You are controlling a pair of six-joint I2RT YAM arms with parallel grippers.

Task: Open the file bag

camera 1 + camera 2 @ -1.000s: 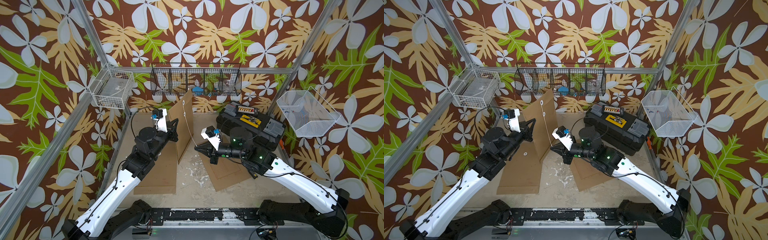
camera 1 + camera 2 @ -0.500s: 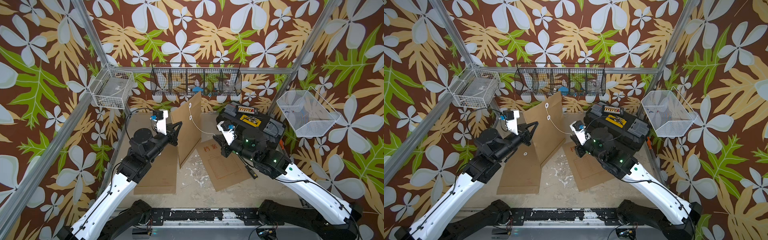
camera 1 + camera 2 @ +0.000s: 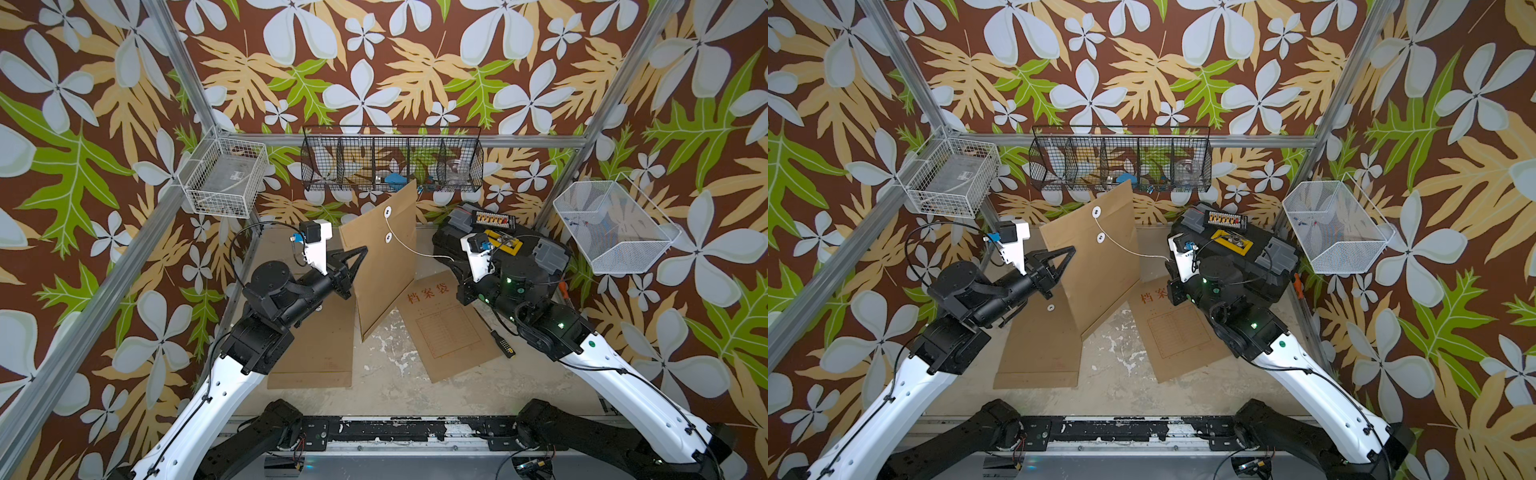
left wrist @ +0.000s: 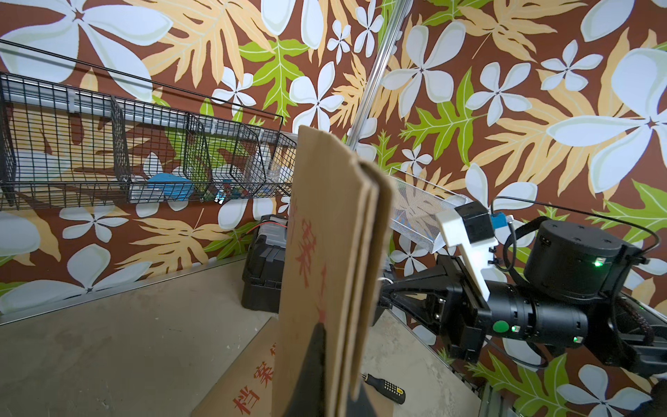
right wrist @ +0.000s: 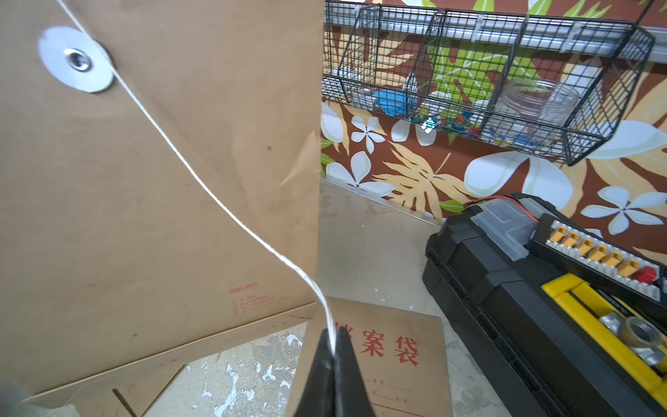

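The file bag [image 3: 382, 257] is matt brown kraft paper, faintly creased, its white disc [image 5: 74, 59] paper around a shiny metal eyelet, and the string [image 5: 223, 209] is white twisted thread. The surface [image 3: 395, 374] looks rough and scuffed, pale with chipped white patches. The toolbox [image 5: 505, 307] is black matt plastic, the basket [image 3: 390, 160] black coated wire.

Brown wallpaper [image 3: 374, 62] with pale flowers and green and tan leaves covers every wall. Silver posts [image 3: 178, 75] stand in the corners. A black wire rack [image 3: 390, 160] hangs at the back, a white wire basket [image 3: 224, 183] on one side wall and a white mesh basket [image 3: 615, 228] on the other. The grey worktop [image 3: 395, 386] is scuffed white.
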